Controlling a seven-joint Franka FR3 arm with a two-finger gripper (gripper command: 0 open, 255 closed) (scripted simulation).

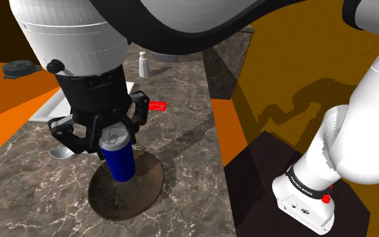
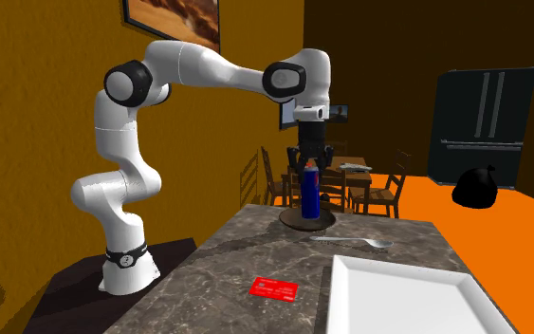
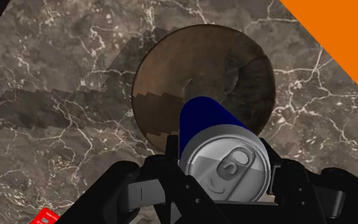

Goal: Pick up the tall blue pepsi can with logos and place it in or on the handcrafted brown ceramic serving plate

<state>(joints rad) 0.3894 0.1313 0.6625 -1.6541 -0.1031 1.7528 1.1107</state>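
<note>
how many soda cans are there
1: a blue can, upright, clasped by the gripper over the brown plate on the veined grey counter. The arm hides some counter in the shoulder view, so another could be hidden.

You see the white arm (image 2: 208, 71) arching over a marble counter (image 2: 219, 258), its black gripper (image 2: 309, 163) clasping the top of an upright blue can (image 2: 309, 192) directly above the brown plate (image 2: 289, 221). Nearer the camera than the plate lie a grey spoon (image 2: 354, 243), then a red card (image 2: 275, 287) and a white tray (image 2: 397, 296).
</note>
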